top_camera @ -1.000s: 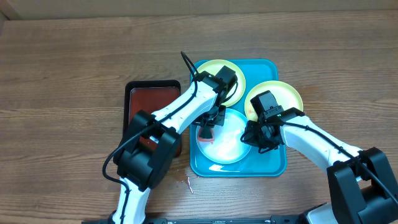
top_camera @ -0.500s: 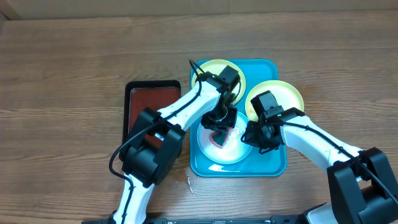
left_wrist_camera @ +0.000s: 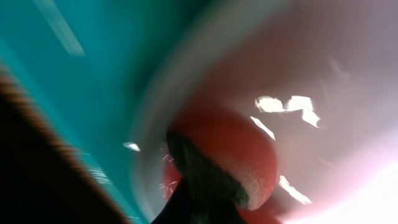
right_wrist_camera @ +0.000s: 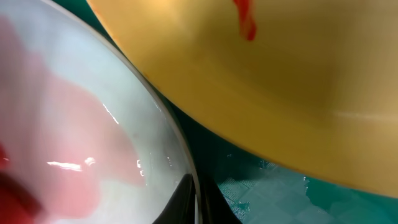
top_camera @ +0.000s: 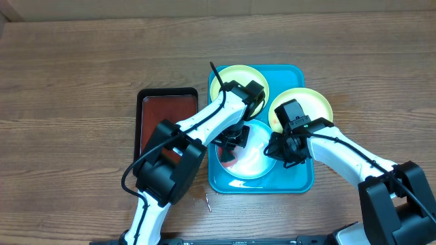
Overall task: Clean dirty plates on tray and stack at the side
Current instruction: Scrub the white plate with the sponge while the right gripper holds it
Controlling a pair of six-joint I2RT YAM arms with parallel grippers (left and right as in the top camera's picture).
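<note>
On the wooden table (top_camera: pixel 82 68), the right gripper's (top_camera: pixel 278 148) clamped plate (top_camera: pixel 255 163) could be wrenched loose by the left gripper's (top_camera: pixel 235 141) clamped sponge (left_wrist_camera: pixel 230 155).

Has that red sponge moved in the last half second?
Yes: the sponge slid left across the blue plate, toward the black tray.

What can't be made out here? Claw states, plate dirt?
1. Left claw: open or shut unreadable. Overhead, the left arm covers it. The left wrist view is blurred, showing a red rounded lump.
2. Right claw: hold on the light-blue-rimmed round plastic plate unclear. The right wrist view cuts it off at the bottom edge.
3. That plate's smears: overhead, too small and partly under the left arm.
</note>
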